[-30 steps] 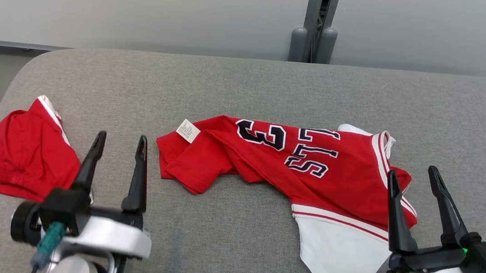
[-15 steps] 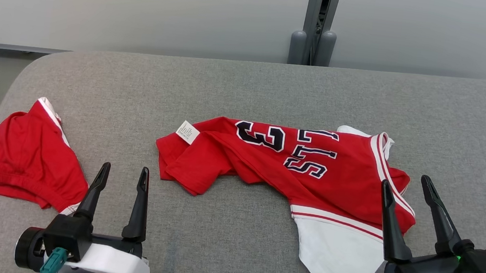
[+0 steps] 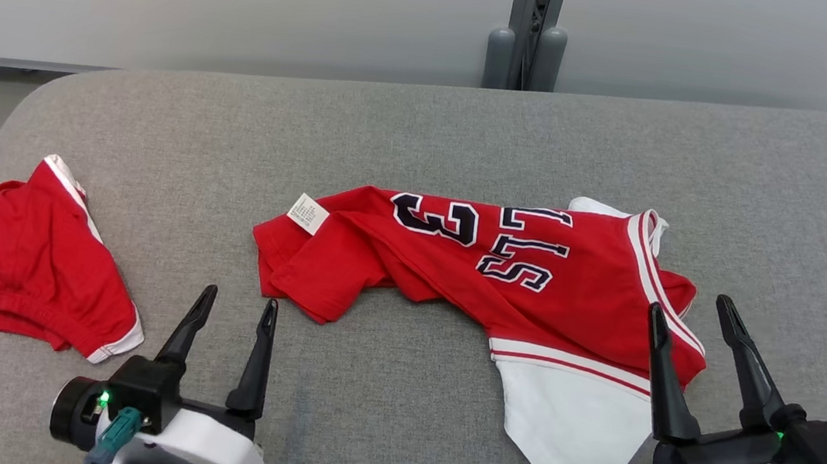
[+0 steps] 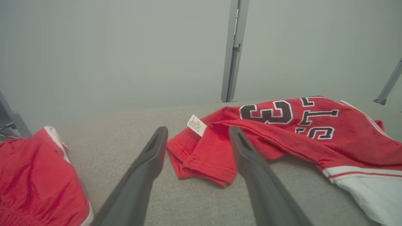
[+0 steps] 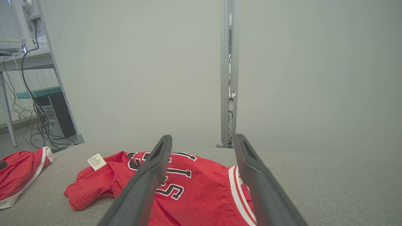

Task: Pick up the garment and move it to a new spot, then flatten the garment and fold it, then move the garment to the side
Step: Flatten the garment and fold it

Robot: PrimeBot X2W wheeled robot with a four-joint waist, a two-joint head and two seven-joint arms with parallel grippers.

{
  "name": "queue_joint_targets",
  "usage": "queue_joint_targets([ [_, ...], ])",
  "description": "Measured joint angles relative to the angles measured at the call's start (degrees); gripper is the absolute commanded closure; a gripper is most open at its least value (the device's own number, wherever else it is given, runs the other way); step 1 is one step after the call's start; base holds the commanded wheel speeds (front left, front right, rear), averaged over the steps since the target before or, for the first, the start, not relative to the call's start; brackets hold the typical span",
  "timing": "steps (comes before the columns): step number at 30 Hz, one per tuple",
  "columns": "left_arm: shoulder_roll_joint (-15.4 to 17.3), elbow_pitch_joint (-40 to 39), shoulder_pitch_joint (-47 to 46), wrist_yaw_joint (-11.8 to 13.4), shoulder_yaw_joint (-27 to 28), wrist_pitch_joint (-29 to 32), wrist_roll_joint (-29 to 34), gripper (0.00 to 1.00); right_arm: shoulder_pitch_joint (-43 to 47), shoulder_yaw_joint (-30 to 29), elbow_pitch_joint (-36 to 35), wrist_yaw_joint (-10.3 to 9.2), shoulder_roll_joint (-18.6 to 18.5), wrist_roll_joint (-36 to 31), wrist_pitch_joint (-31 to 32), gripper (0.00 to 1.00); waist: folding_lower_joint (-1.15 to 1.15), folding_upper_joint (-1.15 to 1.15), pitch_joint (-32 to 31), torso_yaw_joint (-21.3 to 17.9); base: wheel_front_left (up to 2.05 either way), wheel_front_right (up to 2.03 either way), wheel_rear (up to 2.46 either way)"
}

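We're at the start: the jersey (image 3: 502, 273) lies crumpled midway across the grey surface (image 3: 393, 136), nearer its right edge. Nothing lifted, flattened or folded yet. Our left gripper (image 3: 238, 299) and right gripper (image 3: 688, 302) are wide open, empty. Separate red shorts (image 3: 22, 250) sit by the left edge.

The right claw (image 5: 202, 137), fingers parted, frames a red jersey (image 5: 204, 188).

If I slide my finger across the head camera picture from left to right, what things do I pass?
red shorts → left gripper → red jersey → right gripper
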Motion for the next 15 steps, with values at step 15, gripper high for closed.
queue_joint_targets([
  [15, 6.1, 21.7, -21.2, -5.8, -5.3, 7.3, 0.2, 0.00, -3.5, 1.5, -0.4, 0.00, 0.0, 0.1, 0.0, 0.00, 0.00, 0.00, 8.4, -2.3, 0.00, 0.00, 0.00],
])
